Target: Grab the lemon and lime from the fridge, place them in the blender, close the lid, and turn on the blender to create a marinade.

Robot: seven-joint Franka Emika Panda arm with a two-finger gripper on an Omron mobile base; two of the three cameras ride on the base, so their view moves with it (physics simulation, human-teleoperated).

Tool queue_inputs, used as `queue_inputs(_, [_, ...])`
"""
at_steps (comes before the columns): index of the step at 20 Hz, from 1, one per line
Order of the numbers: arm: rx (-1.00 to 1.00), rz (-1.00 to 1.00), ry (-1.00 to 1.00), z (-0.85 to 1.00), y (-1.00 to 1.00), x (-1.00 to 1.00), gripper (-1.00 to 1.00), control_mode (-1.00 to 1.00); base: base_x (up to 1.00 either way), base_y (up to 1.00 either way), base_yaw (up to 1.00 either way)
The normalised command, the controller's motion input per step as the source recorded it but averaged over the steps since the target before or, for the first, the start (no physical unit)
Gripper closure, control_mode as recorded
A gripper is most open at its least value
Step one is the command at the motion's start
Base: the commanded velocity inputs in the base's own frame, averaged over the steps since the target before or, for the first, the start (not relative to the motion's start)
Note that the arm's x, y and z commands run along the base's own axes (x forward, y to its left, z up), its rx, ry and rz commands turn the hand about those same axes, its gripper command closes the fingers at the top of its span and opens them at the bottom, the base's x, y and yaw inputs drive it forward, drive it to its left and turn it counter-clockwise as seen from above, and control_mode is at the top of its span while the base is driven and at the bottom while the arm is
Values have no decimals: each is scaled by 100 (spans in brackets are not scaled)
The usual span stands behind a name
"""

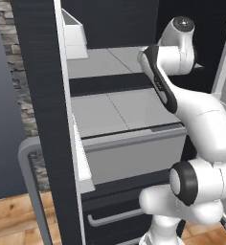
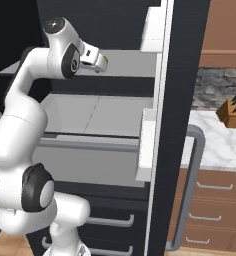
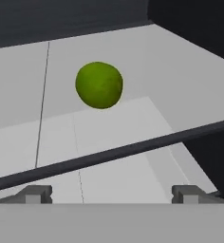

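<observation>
lime (image 3: 99, 85) on fridge shelf (image 3: 180, 80), ahead of wide-spread hand (image 3: 111, 193), untouched

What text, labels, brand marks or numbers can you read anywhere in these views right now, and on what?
None: no readable word, number, brand or sign in any view.
The fridge shelves, its door bins and the lime are plain.
The knife block on the counter is too small to show any mark.
The open gripper carries no lettering.

The arm (image 2: 25, 125) is bent up and reaching forward, wrist about level. The hand (image 3: 111, 193) has its fingers (image 3: 35, 193) spread wide, holding nothing.
</observation>
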Motion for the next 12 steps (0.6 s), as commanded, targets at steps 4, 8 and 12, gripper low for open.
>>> queue_inputs(4, [4, 0, 0, -13, -5, 58, -100, -100, 0, 0, 0])
queue_inputs(8, [2, 0, 1, -9, -4, 53, -100, -100, 0, 0, 0])
queue_inputs(12, [0, 0, 2, -5, 0, 51, -100, -100, 0, 0, 0])
